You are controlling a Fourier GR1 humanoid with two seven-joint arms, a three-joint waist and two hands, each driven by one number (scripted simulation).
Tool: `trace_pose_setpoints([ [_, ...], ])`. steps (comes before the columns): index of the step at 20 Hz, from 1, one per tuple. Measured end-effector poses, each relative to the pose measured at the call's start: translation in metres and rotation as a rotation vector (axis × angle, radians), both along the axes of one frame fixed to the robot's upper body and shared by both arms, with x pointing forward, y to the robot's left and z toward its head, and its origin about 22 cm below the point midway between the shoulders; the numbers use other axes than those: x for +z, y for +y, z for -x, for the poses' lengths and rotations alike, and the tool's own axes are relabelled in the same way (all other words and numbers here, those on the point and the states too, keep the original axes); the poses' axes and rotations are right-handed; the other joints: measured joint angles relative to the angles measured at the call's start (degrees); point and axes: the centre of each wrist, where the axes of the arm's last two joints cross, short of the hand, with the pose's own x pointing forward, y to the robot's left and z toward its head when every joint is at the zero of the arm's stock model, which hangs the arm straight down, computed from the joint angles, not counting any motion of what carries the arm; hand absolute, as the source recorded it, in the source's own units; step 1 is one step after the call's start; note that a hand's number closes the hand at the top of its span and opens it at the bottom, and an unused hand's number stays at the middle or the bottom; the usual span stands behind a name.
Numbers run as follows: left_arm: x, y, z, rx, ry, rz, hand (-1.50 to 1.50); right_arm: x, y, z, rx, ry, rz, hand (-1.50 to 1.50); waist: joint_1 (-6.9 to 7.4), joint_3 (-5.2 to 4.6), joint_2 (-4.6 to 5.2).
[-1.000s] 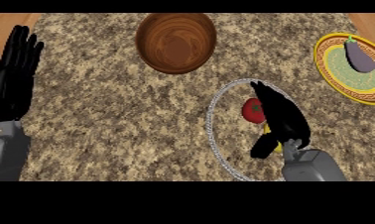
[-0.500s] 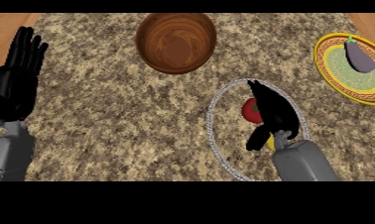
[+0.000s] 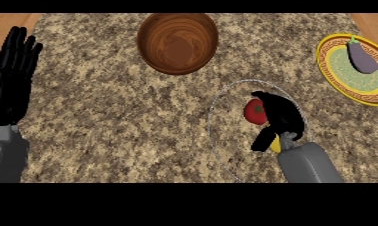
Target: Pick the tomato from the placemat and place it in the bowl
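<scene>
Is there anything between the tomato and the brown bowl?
No. In the head view only the placemat's rim and bare counter lie between the tomato and the bowl.

no readable text, labels, brands, numbers, signs anywhere

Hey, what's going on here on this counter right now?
The robot's right hand is down on the round placemat, its fingers curled against the red tomato, which has not been lifted yet. The wooden bowl sits farther back with nothing in it. The left hand rests open at the view's left edge. An eggplant lies on a yellow plate at the right.
</scene>
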Motion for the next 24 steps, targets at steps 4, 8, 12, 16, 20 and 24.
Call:
trace_pose_setpoints([
  [4,-0.002,0.001,-0.004,0.006,-0.003,-0.003,0.00,-0.001,0.002,-0.002,0.022,-0.078,0.004,1.50,-0.07,-0.13,-0.12],
  [8,-0.006,0.002,-0.003,0.008,0.002,-0.003,0.00,0.000,0.003,-0.002,0.046,-0.112,0.012,1.50,-0.11,-0.21,-0.22],
  [12,-0.005,-0.002,-0.006,-0.001,-0.001,-0.001,0.00,0.007,-0.046,-0.024,0.094,-0.119,0.044,1.50,0.25,-0.03,0.14],
  [16,0.000,-0.007,-0.012,-0.025,-0.017,0.006,0.00,0.039,-0.126,-0.049,0.167,-0.096,0.115,1.50,1.62,0.17,1.07],
  [20,0.002,-0.010,-0.017,-0.043,-0.026,0.002,0.00,0.070,-0.190,-0.063,0.213,-0.108,0.149,1.50,2.79,0.28,1.57],
  [24,-0.001,-0.015,-0.018,-0.054,-0.020,0.002,0.00,0.103,-0.230,-0.075,0.221,-0.184,0.181,1.50,3.35,0.32,1.56],
])
